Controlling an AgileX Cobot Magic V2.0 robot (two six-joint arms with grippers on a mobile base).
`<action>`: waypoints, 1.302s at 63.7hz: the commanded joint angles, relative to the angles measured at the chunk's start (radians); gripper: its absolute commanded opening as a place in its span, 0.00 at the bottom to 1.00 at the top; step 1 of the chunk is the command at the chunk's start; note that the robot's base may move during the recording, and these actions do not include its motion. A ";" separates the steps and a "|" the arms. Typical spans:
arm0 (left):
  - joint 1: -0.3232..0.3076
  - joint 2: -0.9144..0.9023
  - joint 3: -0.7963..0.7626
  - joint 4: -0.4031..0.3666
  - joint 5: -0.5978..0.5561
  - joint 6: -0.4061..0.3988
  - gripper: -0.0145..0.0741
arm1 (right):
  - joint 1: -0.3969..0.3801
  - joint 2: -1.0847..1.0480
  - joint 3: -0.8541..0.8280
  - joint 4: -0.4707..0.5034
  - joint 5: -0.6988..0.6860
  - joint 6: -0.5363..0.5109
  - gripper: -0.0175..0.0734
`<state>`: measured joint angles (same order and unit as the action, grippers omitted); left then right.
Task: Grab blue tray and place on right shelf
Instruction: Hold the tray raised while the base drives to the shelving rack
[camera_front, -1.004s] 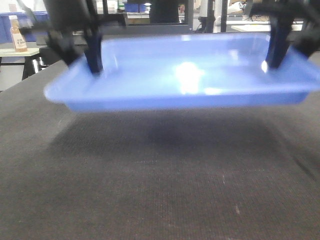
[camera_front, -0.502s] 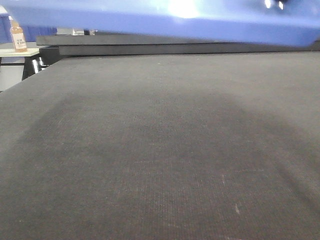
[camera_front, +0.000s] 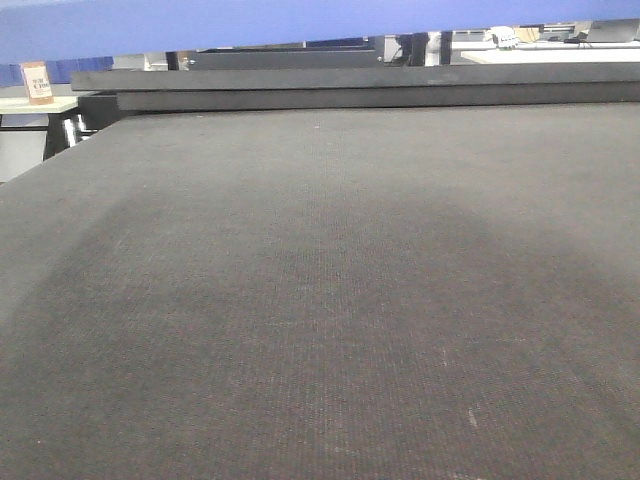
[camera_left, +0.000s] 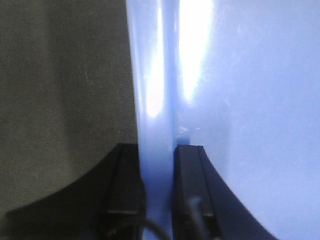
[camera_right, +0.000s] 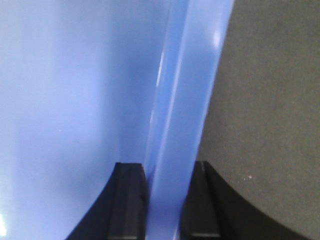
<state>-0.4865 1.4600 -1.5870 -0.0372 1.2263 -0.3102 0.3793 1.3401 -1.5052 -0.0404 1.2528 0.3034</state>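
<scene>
The blue tray (camera_front: 250, 22) shows only as a blue band along the top edge of the front view, high above the dark table. Its left rim (camera_left: 155, 100) runs between the black fingers of my left gripper (camera_left: 159, 165), which is shut on it. The tray's right rim (camera_right: 185, 100) is clamped the same way by my right gripper (camera_right: 167, 175), one finger inside the tray and one outside. Neither gripper shows in the front view. The right shelf is out of view.
A dark grey fabric-covered table (camera_front: 320, 300) fills the front view, with a raised black ledge (camera_front: 380, 88) at its far edge. A bottle (camera_front: 37, 82) stands on a pale side table (camera_front: 40, 103) at the far left. Background equipment shows behind the ledge.
The tray has risen from just above the table, where both grippers showed holding its ends, to the top edge of the front view. The grippers have left that view.
</scene>
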 joint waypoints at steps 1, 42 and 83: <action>-0.007 -0.038 -0.020 0.037 0.113 0.027 0.12 | -0.002 -0.038 -0.002 -0.058 0.004 -0.024 0.26; -0.007 -0.025 -0.020 0.025 0.112 0.027 0.11 | -0.002 -0.037 0.009 -0.058 -0.011 -0.024 0.25; -0.007 -0.025 -0.020 0.025 0.112 0.027 0.11 | -0.002 -0.035 0.009 -0.058 -0.015 -0.024 0.25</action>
<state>-0.4881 1.4654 -1.5832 -0.0479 1.2333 -0.3084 0.3793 1.3377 -1.4718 -0.0367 1.2450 0.3073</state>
